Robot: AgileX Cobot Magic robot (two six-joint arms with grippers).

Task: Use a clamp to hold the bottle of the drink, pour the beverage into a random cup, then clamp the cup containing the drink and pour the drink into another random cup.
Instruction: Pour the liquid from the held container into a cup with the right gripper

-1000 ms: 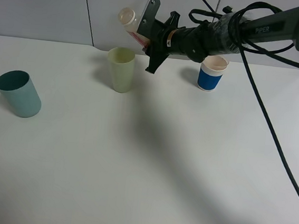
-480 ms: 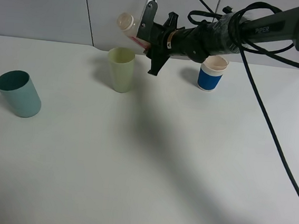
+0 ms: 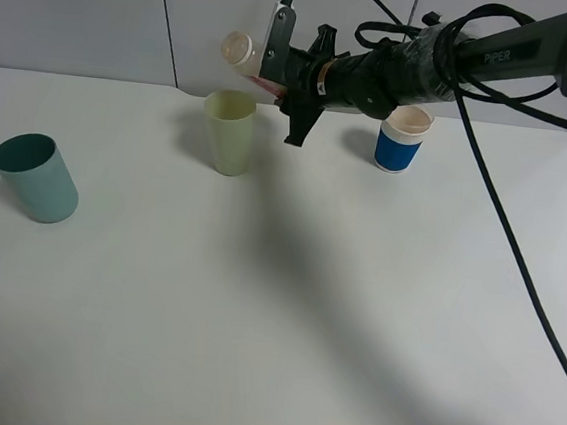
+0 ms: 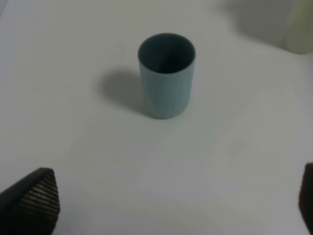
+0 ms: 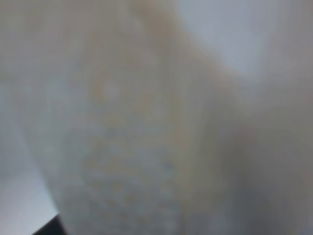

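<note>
My right gripper [image 3: 268, 70] reaches in from the right and is shut on the bottle [image 3: 242, 52], holding it tilted. The bottle's wide mouth points left, above and just behind the pale yellow-green cup [image 3: 229, 132]. The bottle [image 5: 137, 127] fills the right wrist view as a pale tan blur. No liquid shows between bottle and cup. The teal cup [image 3: 36, 178] stands alone at the far left. In the left wrist view my left gripper [image 4: 168, 203] hangs open well short of the teal cup [image 4: 166, 73], its fingertips [image 4: 34, 200] wide apart.
A blue cup with a white rim [image 3: 403, 139] stands at the back right, under the right arm. Black cables [image 3: 503, 224] trail from that arm across the right side. The grey wall runs just behind the cups. An edge of the yellow-green cup [image 4: 301, 29] shows in the left wrist view.
The right wrist has turned slightly, and the bottle's mouth has dipped a little lower and to the left. The cups and the left gripper have not moved.
</note>
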